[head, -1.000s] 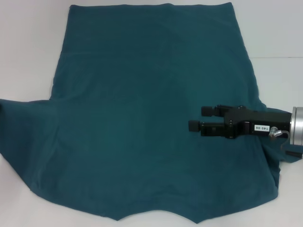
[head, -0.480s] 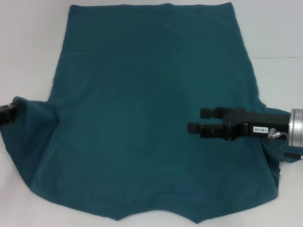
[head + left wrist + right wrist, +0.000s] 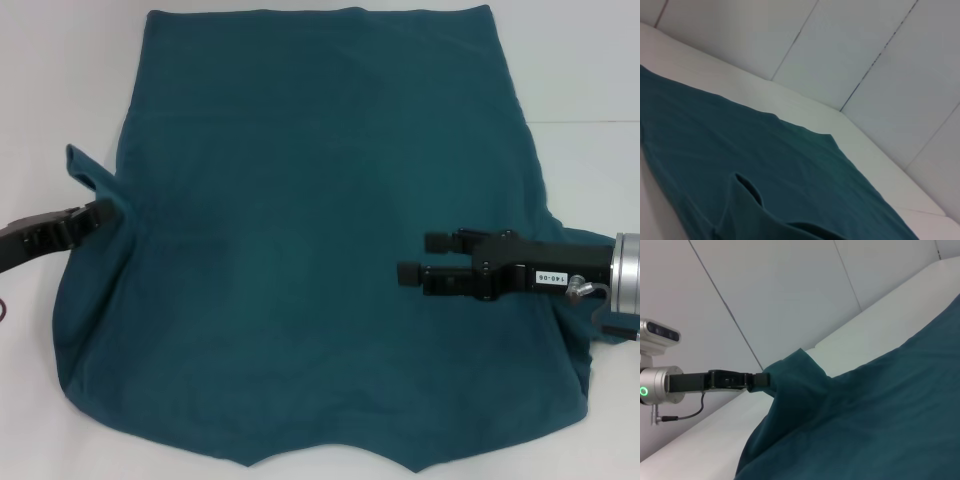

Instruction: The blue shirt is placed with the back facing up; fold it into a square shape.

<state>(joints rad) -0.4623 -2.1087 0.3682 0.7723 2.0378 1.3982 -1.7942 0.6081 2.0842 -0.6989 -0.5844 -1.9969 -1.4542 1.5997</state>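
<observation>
The blue shirt [image 3: 330, 240] lay spread over most of the head view, plain side up, on a white table [image 3: 590, 70], its straight hem along the top of the frame and its shoulder end just inside the bottom edge. It looked soft, light and limp: the cloth draped and puckered wherever it was raised, so it would not hold a crease unaided and would likely drag and wrinkle if pulled by one point. The best holds, in my judgement, were at edges and corners, such as a sleeve tip or the hem corners, where a thin fold of fabric fits between fingers.

The left gripper [image 3: 100, 208], at the middle left of the head view, was clamped on the blue shirt at its left sleeve, with the fabric bunched and lifted into a small peak just above it. The right wrist view showed the same left gripper [image 3: 757, 380] from across the table, with the sleeve hanging from its tip. The left wrist view showed only the blue shirt [image 3: 765, 165] and the pale wall panels [image 3: 865, 60] behind the table.

The right gripper [image 3: 420, 256] sat at the middle right of the head view, over the shirt's body, its two fingers lying parallel with a wide gap between them and no cloth visibly pinched.

Counted: one shirt, two grippers, one table.
</observation>
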